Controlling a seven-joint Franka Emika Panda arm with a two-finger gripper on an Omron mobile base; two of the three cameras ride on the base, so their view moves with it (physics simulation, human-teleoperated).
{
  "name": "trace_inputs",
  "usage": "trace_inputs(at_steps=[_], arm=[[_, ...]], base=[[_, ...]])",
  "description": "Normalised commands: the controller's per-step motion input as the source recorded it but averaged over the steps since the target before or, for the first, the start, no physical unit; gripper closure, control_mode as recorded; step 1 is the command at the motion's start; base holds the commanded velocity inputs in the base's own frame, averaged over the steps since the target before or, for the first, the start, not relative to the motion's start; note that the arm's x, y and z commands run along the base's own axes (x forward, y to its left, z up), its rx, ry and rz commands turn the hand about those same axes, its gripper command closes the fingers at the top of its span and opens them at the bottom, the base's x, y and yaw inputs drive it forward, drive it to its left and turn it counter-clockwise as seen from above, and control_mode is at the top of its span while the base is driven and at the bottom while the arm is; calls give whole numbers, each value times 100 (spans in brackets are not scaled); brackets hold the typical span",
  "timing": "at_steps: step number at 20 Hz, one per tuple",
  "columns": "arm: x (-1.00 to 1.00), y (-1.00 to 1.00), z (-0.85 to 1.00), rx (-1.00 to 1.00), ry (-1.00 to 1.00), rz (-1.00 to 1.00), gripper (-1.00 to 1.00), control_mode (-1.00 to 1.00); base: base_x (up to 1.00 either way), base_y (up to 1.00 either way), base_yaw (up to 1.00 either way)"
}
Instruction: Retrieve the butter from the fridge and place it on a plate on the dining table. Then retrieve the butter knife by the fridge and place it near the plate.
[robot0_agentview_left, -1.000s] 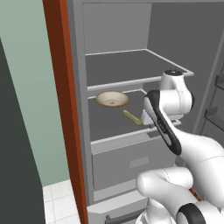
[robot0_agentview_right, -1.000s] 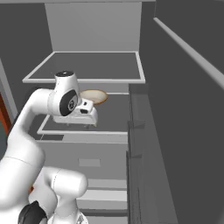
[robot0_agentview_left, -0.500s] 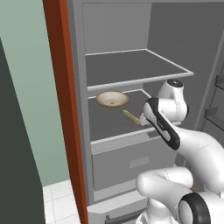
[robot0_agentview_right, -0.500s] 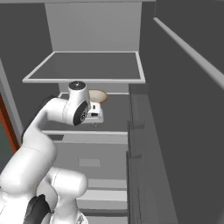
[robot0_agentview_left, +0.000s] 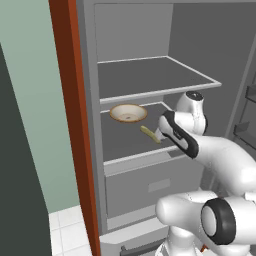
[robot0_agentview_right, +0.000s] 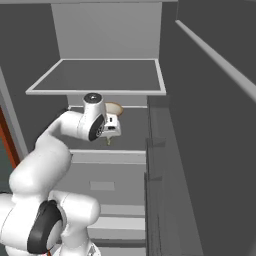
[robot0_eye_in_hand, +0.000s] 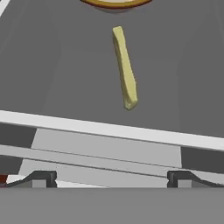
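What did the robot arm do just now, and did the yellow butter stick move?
The arm sank lower and reached forward into the fridge, bringing its gripper toward the butter. Its jaws stayed wide open, holding nothing. The butter and the tan round item behind it stayed put on the same middle shelf, and the base didn't drive.

The butter is pale yellow-olive, plain, without pattern; the fridge is light grey outside, with darker grey shelves and back wall; the round item behind the butter is tan with a whitish centre; the panel beside the fridge is red-brown.
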Motion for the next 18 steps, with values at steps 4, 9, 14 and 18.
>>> trace_inputs(at_steps=[4, 9, 14, 18], arm=[[60, 0, -20, 0, 0, 3, -100, -100], [64, 0, -30, 0, 0, 4, -100, -100], [45, 0, -21, 0, -1, 2, -100, -100], [32, 2, -6, 0, 0, 0, -100, -100]], base=[[0, 0, 0], [0, 0, 0], [0, 0, 0], [0, 0, 0]])
